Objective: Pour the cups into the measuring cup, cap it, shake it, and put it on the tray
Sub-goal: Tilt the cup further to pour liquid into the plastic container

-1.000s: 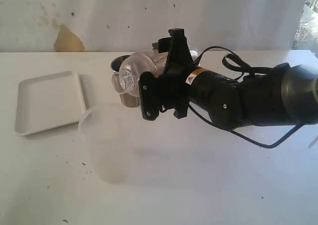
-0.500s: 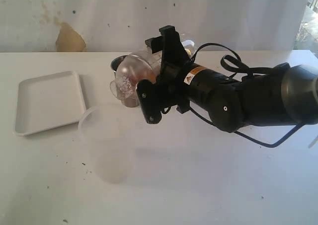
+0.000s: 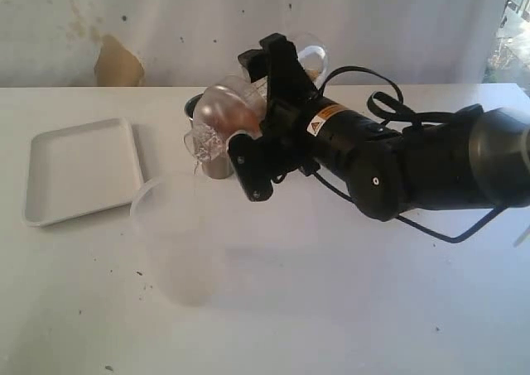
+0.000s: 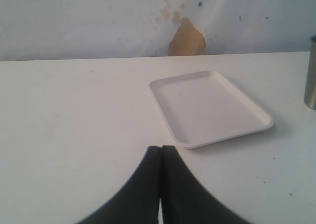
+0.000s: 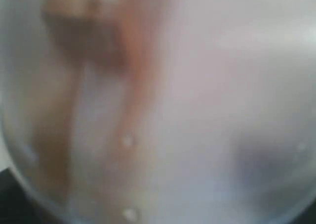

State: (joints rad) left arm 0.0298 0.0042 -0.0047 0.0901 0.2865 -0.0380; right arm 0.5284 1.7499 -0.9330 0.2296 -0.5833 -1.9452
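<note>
The tabletop (image 3: 373, 292) carries a white tray (image 3: 83, 170) near its left edge, with nothing on it, so setting down is not yet done. A frosted cup (image 3: 170, 242) stands nearer the front edge. The right gripper (image 3: 261, 110) is clamped across the measuring cup (image 3: 217, 114), holding it tipped sideways in the air toward the far edge. Pouring seems still underway. The steel tumbler (image 3: 217, 168) stands just below. The left gripper (image 4: 160, 157) hangs pinched together, holding nothing

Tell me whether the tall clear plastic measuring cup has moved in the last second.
Yes: the measuring cup has tilted and risen against the still shiny steel tumbler.
</note>
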